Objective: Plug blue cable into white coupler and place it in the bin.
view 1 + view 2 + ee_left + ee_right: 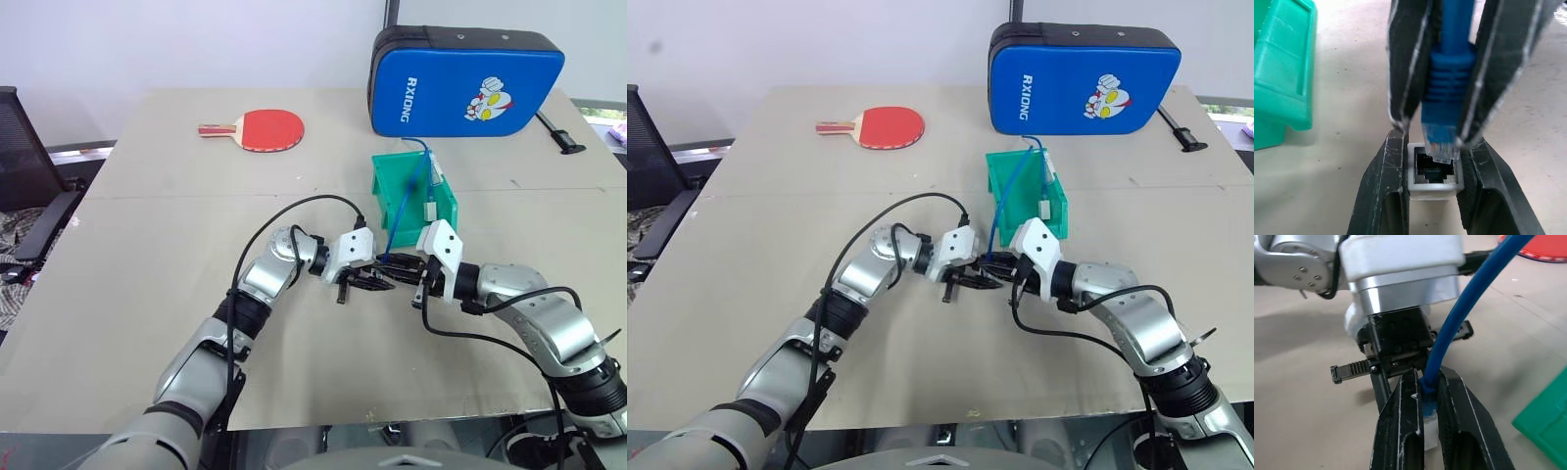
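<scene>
Both grippers meet nose to nose just in front of the green bin (389, 192), low over the tan table (147, 294). The left gripper (1435, 196) has its two black fingers clamped on the white coupler (1435, 172), one on each side, with the dark socket facing up at the other hand. The right gripper (1437, 134) is squeezed shut on the blue cable (1448, 83), pinching the ribbed boot right behind the clear plug, and the plug tip sits right at the mouth of the socket (looks like it's just touching the rim, I can't tell if it's seated at all).

From the right wrist view the cable rises out between the right gripper's fingers (1400, 431) and arcs away, with the left gripper's body directly ahead of it. In the head views the cable runs from the meeting point up and over the bin's near wall, along its inside, and its far end lies inside the bin, plugged into another white coupler.

Behind the bin, at the far edge of the table, a big blue padded case (465, 83) stands on its side. A red ping-pong paddle (260, 129) lies flat well off to the left of the bin, also toward the far side
</scene>
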`<state>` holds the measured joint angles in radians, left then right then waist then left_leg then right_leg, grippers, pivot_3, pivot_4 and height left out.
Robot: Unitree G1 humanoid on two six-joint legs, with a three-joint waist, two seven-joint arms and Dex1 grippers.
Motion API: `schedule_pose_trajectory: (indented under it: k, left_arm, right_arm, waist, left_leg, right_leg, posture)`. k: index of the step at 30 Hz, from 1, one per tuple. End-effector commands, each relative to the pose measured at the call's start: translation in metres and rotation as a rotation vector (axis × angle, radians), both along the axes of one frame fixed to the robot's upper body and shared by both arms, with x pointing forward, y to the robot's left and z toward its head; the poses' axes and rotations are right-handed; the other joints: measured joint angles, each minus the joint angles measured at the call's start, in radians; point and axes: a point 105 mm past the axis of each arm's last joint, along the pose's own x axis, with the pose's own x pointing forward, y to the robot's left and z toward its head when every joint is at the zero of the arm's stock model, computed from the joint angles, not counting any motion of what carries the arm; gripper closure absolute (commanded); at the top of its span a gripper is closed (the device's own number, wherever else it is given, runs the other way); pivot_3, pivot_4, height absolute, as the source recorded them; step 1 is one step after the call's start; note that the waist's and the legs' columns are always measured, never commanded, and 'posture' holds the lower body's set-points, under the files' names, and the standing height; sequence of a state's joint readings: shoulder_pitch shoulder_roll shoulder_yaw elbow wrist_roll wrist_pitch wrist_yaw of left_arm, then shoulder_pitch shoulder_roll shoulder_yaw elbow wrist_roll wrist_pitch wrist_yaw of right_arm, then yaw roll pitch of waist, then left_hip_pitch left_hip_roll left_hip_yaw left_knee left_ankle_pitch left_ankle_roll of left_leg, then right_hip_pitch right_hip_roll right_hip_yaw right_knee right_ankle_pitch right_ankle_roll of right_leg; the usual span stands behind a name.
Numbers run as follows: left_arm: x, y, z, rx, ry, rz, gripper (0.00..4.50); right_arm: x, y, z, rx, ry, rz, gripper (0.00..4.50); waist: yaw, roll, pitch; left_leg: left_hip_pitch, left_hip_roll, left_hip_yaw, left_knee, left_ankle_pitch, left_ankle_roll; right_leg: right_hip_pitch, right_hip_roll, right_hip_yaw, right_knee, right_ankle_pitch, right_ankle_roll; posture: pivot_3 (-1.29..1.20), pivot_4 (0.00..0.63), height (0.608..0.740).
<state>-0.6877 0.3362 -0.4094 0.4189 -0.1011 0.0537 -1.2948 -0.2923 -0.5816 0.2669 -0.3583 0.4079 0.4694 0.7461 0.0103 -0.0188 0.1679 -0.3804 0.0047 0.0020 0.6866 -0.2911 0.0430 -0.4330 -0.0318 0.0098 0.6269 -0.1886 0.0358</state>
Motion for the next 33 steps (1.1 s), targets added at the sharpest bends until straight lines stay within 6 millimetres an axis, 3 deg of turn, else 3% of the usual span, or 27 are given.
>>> schedule_pose_trajectory:
  k: [1, 11, 23, 33]
  left_arm:
    - [-0.011, -0.006, 0.003, -0.004, 0.013, -0.070, 3.88]
    - [-0.010, -0.007, 0.006, -0.001, 0.007, -0.076, 3.88]
    - [-0.008, -0.008, 0.007, 0.004, -0.005, -0.083, 3.88]
    - [-0.012, -0.011, 0.006, -0.003, -0.008, -0.085, 3.88]
  right_arm:
    - [-0.003, 0.004, -0.010, -0.040, 0.004, 0.037, 4.50]
    - [-0.004, -0.007, -0.027, -0.138, 0.017, 0.058, 4.50]
    - [0.001, -0.011, -0.021, -0.185, 0.017, 0.084, 4.50]
    - [-0.005, 0.003, -0.049, -0.273, 0.097, 0.125, 4.50]
  waist:
    - [0.000, 0.000, 0.000]
    - [0.000, 0.000, 0.000]
    - [0.001, 0.000, 0.000]
    - [0.000, 0.000, -0.003]
  left_leg:
    - [0.000, 0.000, 0.000, 0.000, 0.000, 0.000]
    - [0.000, 0.000, 0.000, 0.000, 0.000, 0.000]
    - [0.000, 0.000, 0.000, 0.000, 0.000, 0.000]
    - [0.001, 0.000, 0.000, 0.000, 0.000, 0.000]
  right_leg:
    - [0.000, 0.000, 0.000, 0.000, 0.000, 0.000]
    - [0.000, 0.000, 0.000, 0.000, 0.000, 0.000]
    - [0.000, 0.000, 0.000, 0.000, 0.000, 0.000]
    - [0.001, 0.000, 0.000, 0.001, 0.000, 0.000]
  posture:
    - [0.00, 0.150, 0.740]
    - [0.00, 0.150, 0.740]
    - [0.00, 0.150, 0.740]
    - [0.00, 0.150, 0.740]
